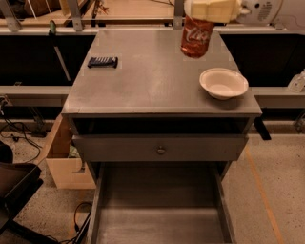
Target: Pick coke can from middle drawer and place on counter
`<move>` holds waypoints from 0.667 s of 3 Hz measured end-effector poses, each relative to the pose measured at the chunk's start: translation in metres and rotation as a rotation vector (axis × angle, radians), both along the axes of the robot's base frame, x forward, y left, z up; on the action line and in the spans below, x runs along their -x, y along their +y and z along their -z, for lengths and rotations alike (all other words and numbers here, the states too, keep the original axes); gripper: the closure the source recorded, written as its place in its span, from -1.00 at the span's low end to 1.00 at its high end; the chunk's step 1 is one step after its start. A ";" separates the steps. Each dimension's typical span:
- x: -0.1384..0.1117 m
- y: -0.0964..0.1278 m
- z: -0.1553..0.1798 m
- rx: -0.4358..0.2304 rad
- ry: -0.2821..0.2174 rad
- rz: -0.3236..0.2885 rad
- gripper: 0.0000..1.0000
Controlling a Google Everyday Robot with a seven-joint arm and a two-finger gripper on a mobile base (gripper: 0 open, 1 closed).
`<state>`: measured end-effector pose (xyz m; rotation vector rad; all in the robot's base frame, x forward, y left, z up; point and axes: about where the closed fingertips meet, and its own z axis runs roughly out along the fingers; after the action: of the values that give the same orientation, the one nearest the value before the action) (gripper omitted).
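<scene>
One gripper [212,11] with can [196,38] over counter [152,83]

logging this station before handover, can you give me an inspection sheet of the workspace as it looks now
surface: counter, flat grey metal, slightly scuffed
job's things: coke can upright over the counter's far right part, held by its top; its base is clear of the surface. middle drawer pulled open, can not in it
clutter: white bowl on the counter's right side; small dark flat object at far left
grippers: pincer at the top of the view, shut on the coke can
cables: dark cables on the floor at left
surroundings: cardboard box left of the cabinet; dark chair at bottom left
</scene>
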<state>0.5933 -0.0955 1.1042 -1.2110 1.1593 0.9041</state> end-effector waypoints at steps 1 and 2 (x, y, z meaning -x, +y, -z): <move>-0.035 0.037 -0.022 -0.096 -0.039 -0.039 1.00; -0.097 0.088 0.035 -0.134 0.072 -0.090 1.00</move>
<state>0.6902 -0.0080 1.0691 -1.1361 1.0901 1.0841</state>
